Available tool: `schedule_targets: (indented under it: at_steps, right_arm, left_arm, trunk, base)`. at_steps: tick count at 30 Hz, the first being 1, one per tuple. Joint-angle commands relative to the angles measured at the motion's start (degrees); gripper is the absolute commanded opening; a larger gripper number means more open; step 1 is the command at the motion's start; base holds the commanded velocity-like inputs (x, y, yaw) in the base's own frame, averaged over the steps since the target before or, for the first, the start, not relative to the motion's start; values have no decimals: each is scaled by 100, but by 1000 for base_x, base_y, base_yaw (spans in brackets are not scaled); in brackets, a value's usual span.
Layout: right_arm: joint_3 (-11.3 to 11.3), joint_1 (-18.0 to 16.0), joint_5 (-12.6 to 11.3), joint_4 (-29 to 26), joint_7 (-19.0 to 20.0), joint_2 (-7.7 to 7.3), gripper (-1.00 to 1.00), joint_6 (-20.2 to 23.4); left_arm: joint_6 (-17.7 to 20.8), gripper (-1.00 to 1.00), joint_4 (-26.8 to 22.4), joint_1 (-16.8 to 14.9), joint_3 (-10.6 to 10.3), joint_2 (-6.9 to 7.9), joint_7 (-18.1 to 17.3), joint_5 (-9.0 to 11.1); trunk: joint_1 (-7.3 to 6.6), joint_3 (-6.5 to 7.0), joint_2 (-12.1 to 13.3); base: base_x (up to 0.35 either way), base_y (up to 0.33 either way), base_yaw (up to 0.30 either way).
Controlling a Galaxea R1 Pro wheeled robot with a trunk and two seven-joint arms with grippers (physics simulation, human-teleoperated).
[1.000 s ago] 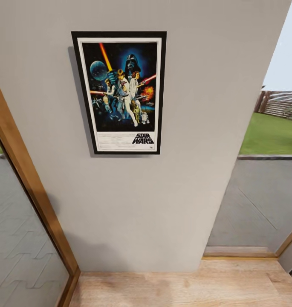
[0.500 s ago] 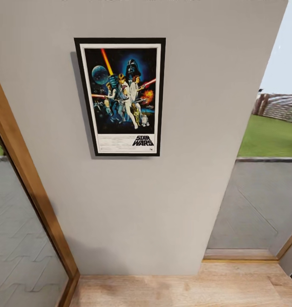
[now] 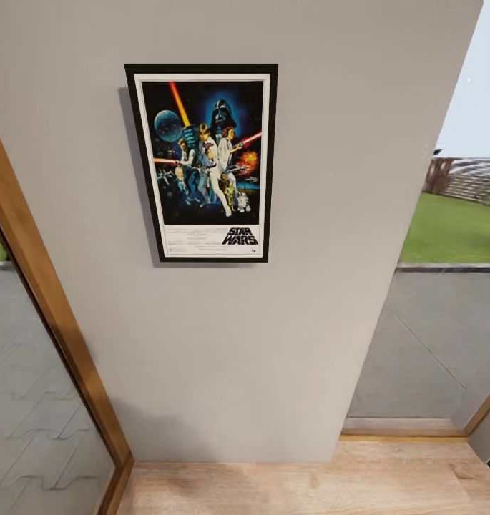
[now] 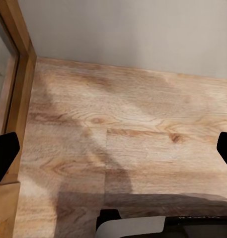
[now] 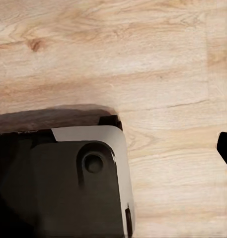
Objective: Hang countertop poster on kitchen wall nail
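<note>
The poster (image 3: 202, 163) is seen upright and flat against the grey wall (image 3: 309, 286), upper left of centre in the head view, apparently hung (no nail can be made out). The task is judged essentially complete. The left gripper (image 4: 113, 148) is spread wide over the wood floor (image 4: 133, 129); the right gripper's state cannot be told.
</note>
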Motion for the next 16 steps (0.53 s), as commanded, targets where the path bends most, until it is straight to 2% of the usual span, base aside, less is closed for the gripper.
schedule_targets:
  at_steps: [1, 16]
  right_arm:
    - [47, -9, -49, 37, 37, 3, 100, -27]
    - [47, -9, -47, 100, 37, 15, 100, -28]
  left_arm:
    - [-15, 100, -5, -1, 18, -1, -27, -18]
    - [-23, 100, -5, -1, 18, 2, -19, -23]
  trunk:
    - [4, -11, -12]
    - [4, -11, -12]
  base:
    - [0, 0, 0]
    - [0, 0, 0]
